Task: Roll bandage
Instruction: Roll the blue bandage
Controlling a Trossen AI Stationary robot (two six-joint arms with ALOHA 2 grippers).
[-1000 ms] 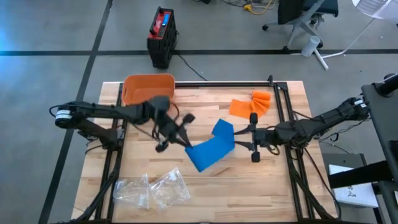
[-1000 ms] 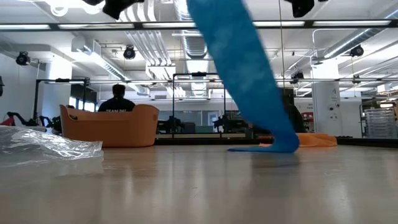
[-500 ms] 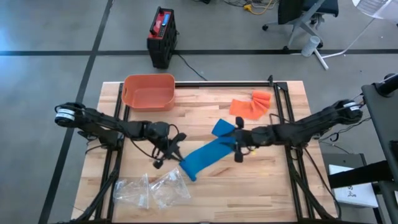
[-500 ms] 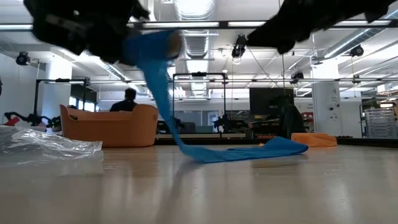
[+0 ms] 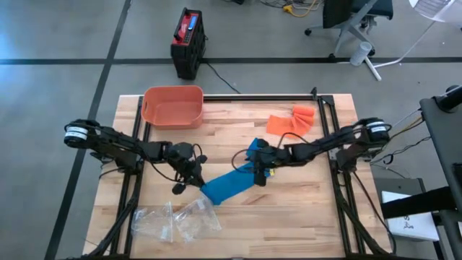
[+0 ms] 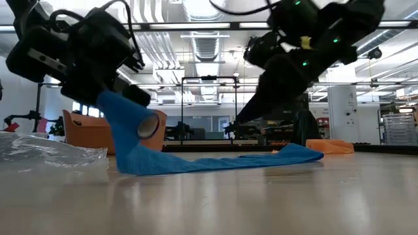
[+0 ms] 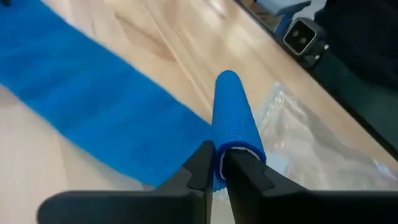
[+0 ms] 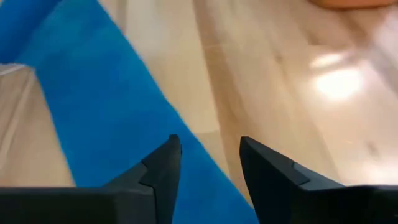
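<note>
A long blue bandage [image 5: 234,180] lies slanting across the middle of the table, flat along most of its length [image 6: 248,160]. Its near left end is wound into a small hollow roll [image 7: 233,112], which is held up off the wood [image 6: 145,124]. My left gripper [image 7: 217,157] is shut on that roll and comes from the table's left [image 5: 193,182]. My right gripper [image 8: 208,165] stands open over the flat strip near its far end [image 5: 257,170], with nothing between its fingers. My left gripper pinches the wall of the roll at its open end [image 7: 219,167] between its two fingers. One finger [image 7: 242,168] seems to reach inside the hollow and the other stays outside. The fingers slant down from the table's left. The roll is held above the table, and the strip runs off from it.
An orange basket [image 5: 172,106] stands at the far left. An orange bandage [image 5: 289,121] lies crumpled at the far right. Clear plastic bags [image 5: 177,219] lie near the front edge, close to the roll. Black frame rails [image 5: 328,137] run along the table's sides.
Both grippers have come down. My left gripper has gone toward the near edge, rolling its wrist, and has brought the rolled end from high up to just above the table. The bandage, which hung steeply, now lies flat. My right gripper has gone toward the table's left over the strip.
</note>
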